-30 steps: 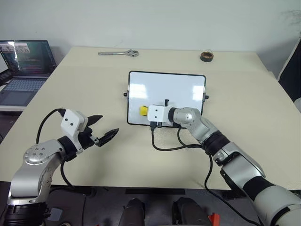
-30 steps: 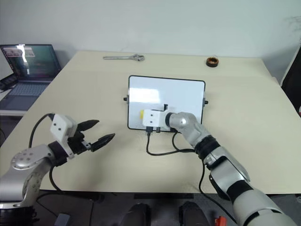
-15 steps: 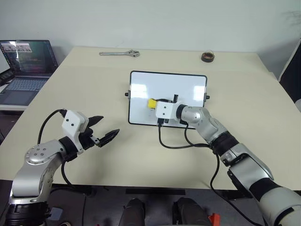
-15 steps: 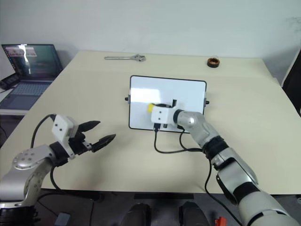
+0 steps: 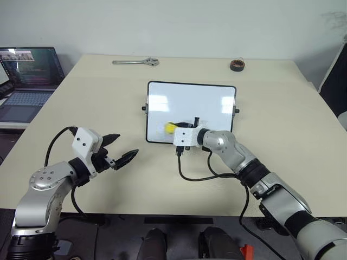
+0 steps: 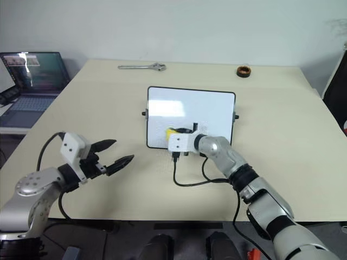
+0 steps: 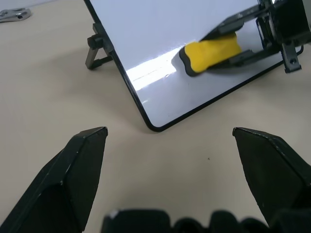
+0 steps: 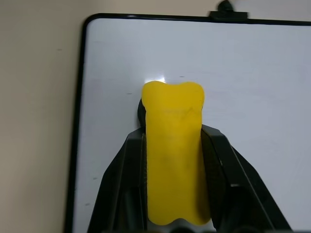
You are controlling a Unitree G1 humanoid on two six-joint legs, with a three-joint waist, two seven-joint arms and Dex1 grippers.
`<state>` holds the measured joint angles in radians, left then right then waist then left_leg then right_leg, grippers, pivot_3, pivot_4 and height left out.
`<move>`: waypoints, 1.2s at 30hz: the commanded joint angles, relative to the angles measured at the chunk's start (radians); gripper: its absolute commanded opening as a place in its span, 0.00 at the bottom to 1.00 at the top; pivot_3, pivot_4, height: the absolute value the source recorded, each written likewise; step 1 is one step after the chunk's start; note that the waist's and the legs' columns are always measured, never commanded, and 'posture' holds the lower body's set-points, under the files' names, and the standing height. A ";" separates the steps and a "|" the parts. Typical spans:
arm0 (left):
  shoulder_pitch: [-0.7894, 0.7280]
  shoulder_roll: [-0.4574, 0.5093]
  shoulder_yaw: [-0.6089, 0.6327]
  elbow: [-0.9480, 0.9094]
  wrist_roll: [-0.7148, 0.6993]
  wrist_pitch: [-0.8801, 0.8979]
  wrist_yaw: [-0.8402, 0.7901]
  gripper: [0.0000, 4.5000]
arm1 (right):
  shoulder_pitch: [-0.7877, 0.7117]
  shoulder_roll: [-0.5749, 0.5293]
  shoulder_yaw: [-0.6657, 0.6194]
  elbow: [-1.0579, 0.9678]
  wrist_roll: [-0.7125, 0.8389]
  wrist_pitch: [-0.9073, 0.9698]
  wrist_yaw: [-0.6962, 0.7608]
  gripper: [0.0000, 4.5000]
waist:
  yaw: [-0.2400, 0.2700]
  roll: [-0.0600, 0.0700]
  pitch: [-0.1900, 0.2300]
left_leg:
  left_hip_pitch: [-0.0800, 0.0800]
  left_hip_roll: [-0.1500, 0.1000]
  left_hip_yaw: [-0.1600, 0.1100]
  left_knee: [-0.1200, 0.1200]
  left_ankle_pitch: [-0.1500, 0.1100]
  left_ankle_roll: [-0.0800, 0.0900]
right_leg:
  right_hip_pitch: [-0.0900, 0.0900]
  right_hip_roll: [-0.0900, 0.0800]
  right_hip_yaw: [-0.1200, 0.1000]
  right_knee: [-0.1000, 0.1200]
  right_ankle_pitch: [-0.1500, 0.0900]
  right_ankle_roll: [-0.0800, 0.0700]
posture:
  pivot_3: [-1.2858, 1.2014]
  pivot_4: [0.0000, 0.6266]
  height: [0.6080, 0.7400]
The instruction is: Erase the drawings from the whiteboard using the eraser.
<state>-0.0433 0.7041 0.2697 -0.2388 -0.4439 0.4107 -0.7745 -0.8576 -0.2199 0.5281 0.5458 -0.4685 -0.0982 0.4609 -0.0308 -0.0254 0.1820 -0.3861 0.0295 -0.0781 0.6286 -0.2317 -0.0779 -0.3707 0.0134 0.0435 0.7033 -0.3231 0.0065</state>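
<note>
The whiteboard (image 5: 209,103) lies flat in the middle of the table, black-framed and glossy. My right gripper (image 5: 172,128) is shut on the yellow eraser (image 8: 174,141), which rests on the board near its front left corner. The eraser's dark underside (image 7: 187,60) faces the board. The drawings are out of view: the bare white surface shows only a few tiny specks. My left gripper (image 5: 126,145) hovers open over the table, to the front left of the board, with nothing between its fingers.
A metal wrench (image 5: 135,62) lies at the table's far edge and a dark tape roll (image 5: 237,65) at the far right. An open laptop (image 5: 27,76) sits on a side surface to the left. A black cable (image 5: 198,176) loops on the table by my right wrist.
My right gripper slid the eraser across the board, first away and to the right, then back toward the near edge. The left gripper has stayed where it was, open.
</note>
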 commanded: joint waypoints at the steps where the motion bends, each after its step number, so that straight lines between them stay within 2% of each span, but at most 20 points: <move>1: 0.002 -0.003 0.009 -0.026 -0.005 -0.013 0.002 1.00 | 0.021 -0.001 -0.040 -0.003 0.022 0.075 0.032 0.25 | -0.001 0.000 0.000 | 0.000 0.000 0.000 0.000 0.000 0.000 | 0.000 0.000 0.000 0.000 0.000 0.000 | 0.52 0.24 1.00; 6: 0.008 -0.014 -0.011 -0.056 -0.010 -0.008 0.001 1.00 | 0.093 0.004 -0.055 -0.117 0.080 0.091 0.106 0.25 | 0.000 0.000 0.000 | 0.000 0.000 0.000 -0.001 0.000 0.000 | 0.000 0.000 0.000 -0.001 0.000 0.000 | 0.52 0.24 1.00; 10: -0.006 -0.008 -0.035 -0.094 -0.024 0.003 -0.015 1.00 | 0.145 0.031 -0.170 -0.342 0.189 0.153 0.089 0.25 | -0.002 0.001 0.001 | -0.007 0.001 -0.001 -0.001 0.000 0.000 | -0.004 0.000 -0.001 -0.003 0.000 0.000 | 0.52 0.24 1.00; 13: -0.084 0.004 -0.104 -0.132 -0.030 0.009 -0.051 1.00 | 0.254 0.015 -0.332 -0.678 0.338 0.358 0.120 0.25 | 0.007 0.001 0.001 | -0.014 0.002 -0.002 -0.001 0.000 0.000 | -0.011 -0.001 -0.002 -0.003 0.000 0.000 | 0.52 0.24 1.00; 15: -0.136 0.003 -0.147 -0.135 -0.026 0.015 -0.070 1.00 | 0.320 -0.004 -0.397 -0.834 0.391 0.482 0.129 0.25 | 0.015 0.001 0.001 | -0.017 0.002 -0.005 -0.001 0.000 -0.001 | -0.010 -0.001 -0.005 -0.005 0.000 0.000 | 0.52 0.24 1.00; 19: -0.232 -0.020 -0.252 -0.081 0.026 0.002 -0.091 1.00 | 0.411 -0.020 -0.518 -1.002 0.441 0.670 0.069 0.25 | 0.009 0.001 0.001 | -0.014 0.000 -0.002 -0.001 -0.001 -0.001 | -0.008 -0.002 -0.002 -0.007 -0.001 0.001 | 0.52 0.24 1.00; 22: -0.384 -0.106 -0.396 0.005 0.076 -0.030 -0.133 1.00 | 0.545 0.001 -0.733 -1.131 0.440 0.812 -0.064 0.25 | 0.019 0.001 0.001 | -0.014 -0.002 -0.002 -0.001 -0.001 -0.001 | -0.008 -0.001 -0.003 -0.006 -0.001 0.001 | 0.52 0.24 1.00; 24: -0.453 -0.143 -0.446 0.063 0.088 -0.038 -0.175 1.00 | 0.589 0.026 -0.783 -1.165 0.462 0.866 -0.107 0.25 | 0.021 0.001 0.001 | -0.015 -0.003 -0.001 -0.001 -0.001 -0.001 | -0.008 0.001 -0.003 -0.006 -0.001 0.001 | 0.52 0.24 1.00; 26: -0.503 -0.163 -0.486 0.120 0.106 -0.053 -0.220 1.00 | 0.611 0.049 -0.812 -1.168 0.474 0.915 -0.151 0.25 | 0.000 0.002 0.002 | -0.014 -0.003 0.001 -0.001 -0.001 -0.001 | -0.009 0.001 -0.001 -0.006 -0.001 0.001 | 0.52 0.24 1.00; 30: -0.601 -0.229 -0.551 0.237 0.131 -0.100 -0.300 1.00 | 0.662 0.040 -0.820 -1.144 0.473 0.972 -0.188 0.25 | -0.024 0.004 0.002 | -0.012 -0.001 0.002 -0.002 -0.001 -0.001 | -0.009 0.003 0.000 -0.005 -0.001 0.001 | 0.52 0.24 1.00; 36: -0.731 -0.337 -0.629 0.379 0.190 -0.183 -0.384 1.00 | 0.653 0.105 -0.865 -1.056 0.516 1.053 -0.265 0.25 | -0.021 0.004 0.002 | -0.014 -0.004 0.002 -0.001 -0.001 -0.001 | -0.009 0.004 0.001 -0.005 -0.001 0.001 | 0.52 0.24 1.00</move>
<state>-0.7483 0.3781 -0.3530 0.1344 -0.2655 0.2645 -1.1390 -0.1837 -0.1134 -0.3043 -0.5032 0.0298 0.9535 0.2223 -0.0519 -0.0211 0.1845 -0.4000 0.0257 -0.0754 0.6274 -0.2325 -0.0785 -0.3799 0.0174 0.0445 0.6980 -0.3240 0.0076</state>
